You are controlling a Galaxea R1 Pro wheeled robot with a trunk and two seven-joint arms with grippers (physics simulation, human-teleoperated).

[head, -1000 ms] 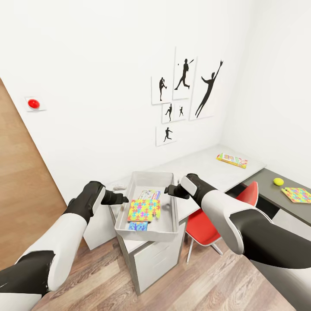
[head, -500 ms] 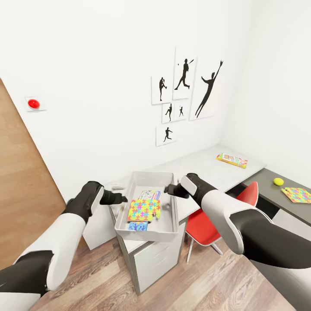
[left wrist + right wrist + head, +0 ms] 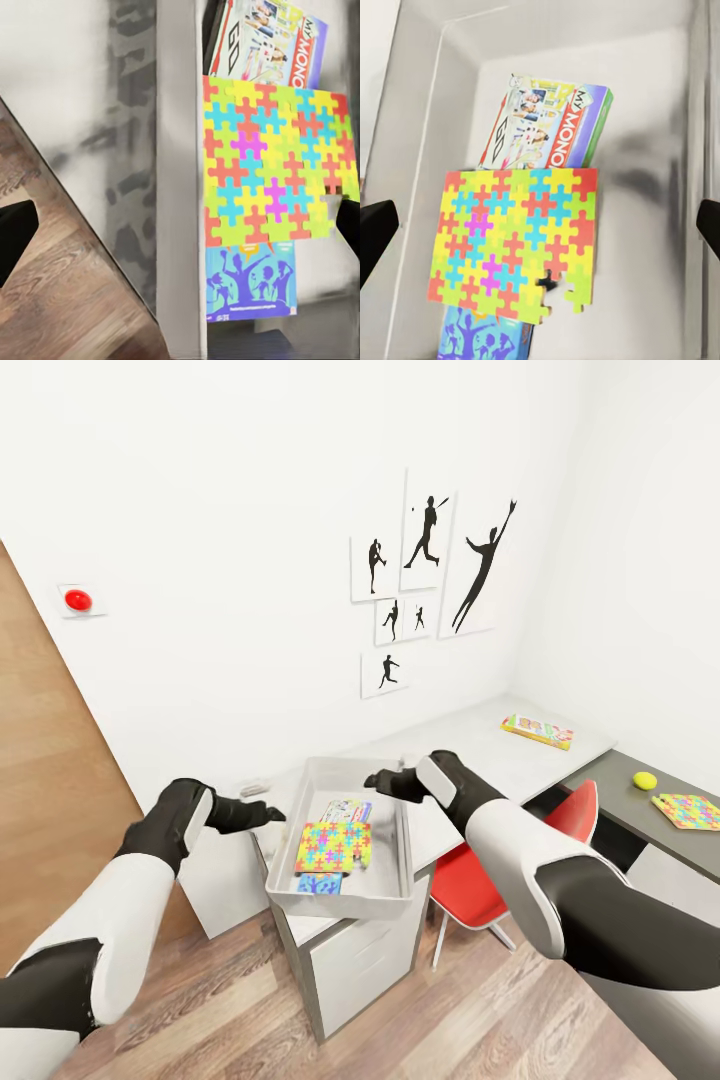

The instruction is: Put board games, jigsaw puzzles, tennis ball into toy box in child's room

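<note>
The light grey toy box [image 3: 388,860] stands on the near end of the table [image 3: 470,748]. Inside lie a jigsaw puzzle [image 3: 333,846] [image 3: 274,161] [image 3: 514,244], a Monopoly board game [image 3: 347,810] [image 3: 551,127] and a blue board game [image 3: 319,883] [image 3: 251,281]. My left gripper [image 3: 272,815] is open just outside the box's left wall. My right gripper [image 3: 376,782] is open above the far right rim. Farther along the table lies the yellow-orange board game [image 3: 537,731]. On the dark lower wing sit the tennis ball [image 3: 645,781] and a second jigsaw puzzle [image 3: 688,811].
A red chair [image 3: 478,882] stands tucked under the table to the right of the toy box. White drawers [image 3: 360,965] sit beneath the box. A brown wooden door [image 3: 45,780] is at the left, and the white wall with black sports pictures [image 3: 430,575] runs behind the table.
My left gripper has drawn back to the left, away from the box's wall. My right gripper has moved left and up to the box's far rim. The toys have not moved.
</note>
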